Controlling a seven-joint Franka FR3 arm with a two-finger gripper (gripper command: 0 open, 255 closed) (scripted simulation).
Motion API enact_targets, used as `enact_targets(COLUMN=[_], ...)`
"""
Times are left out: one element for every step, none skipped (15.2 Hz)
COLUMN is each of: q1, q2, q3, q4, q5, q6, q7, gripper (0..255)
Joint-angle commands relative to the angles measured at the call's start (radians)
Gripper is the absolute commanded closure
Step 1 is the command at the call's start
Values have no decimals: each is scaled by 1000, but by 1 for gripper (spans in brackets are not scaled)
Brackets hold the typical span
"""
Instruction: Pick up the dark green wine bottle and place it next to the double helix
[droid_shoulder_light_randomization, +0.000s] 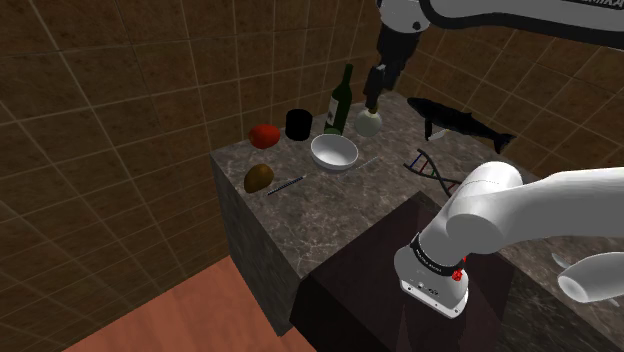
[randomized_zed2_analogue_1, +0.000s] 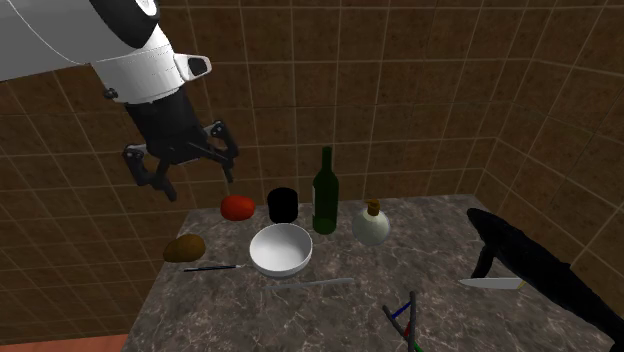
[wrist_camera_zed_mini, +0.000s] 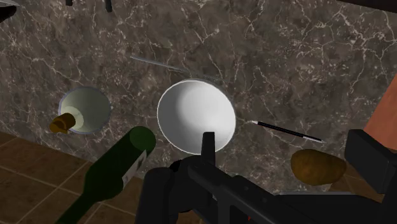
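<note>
Two fingers of my gripper (randomized_zed2_analogue_1: 190, 172) stand spread, empty; in the second exterior view, the green wine bottle (randomized_zed2_analogue_1: 324, 192) is at one o'clock from the bowl (randomized_zed2_analogue_1: 281, 262).

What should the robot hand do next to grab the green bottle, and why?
Probably come down toward the green bottle and bring its open jaws around it. The gripper hangs above the table holding nothing, and the bottle stands upright, untouched, between the black cup and the white flask.

Dark green wine bottle (randomized_zed2_analogue_1: 324, 190) stands upright mid-frame; the thin double helix (randomized_zed2_analogue_1: 409, 318) lies bottom centre-right, well apart.
</note>
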Motion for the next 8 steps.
enact_targets(q1=[0, -8, -16, -24, -31, -37, -43, -49], q2=[0, 25, 51, 78, 106, 134, 163, 193], q3=[0, -18, -37, -55, -73, -90, -107, -125], q4=[0, 9, 18, 29, 41, 55, 69, 85], q5=[0, -8, -16, -23, -29, -34, -38, -41], q6=[0, 20, 39, 58, 77, 95, 112, 129], q7=[0, -14, -28, -43, -57, -71, -85, -99], gripper=[0, 0, 0, 0, 0, 0, 0, 0])
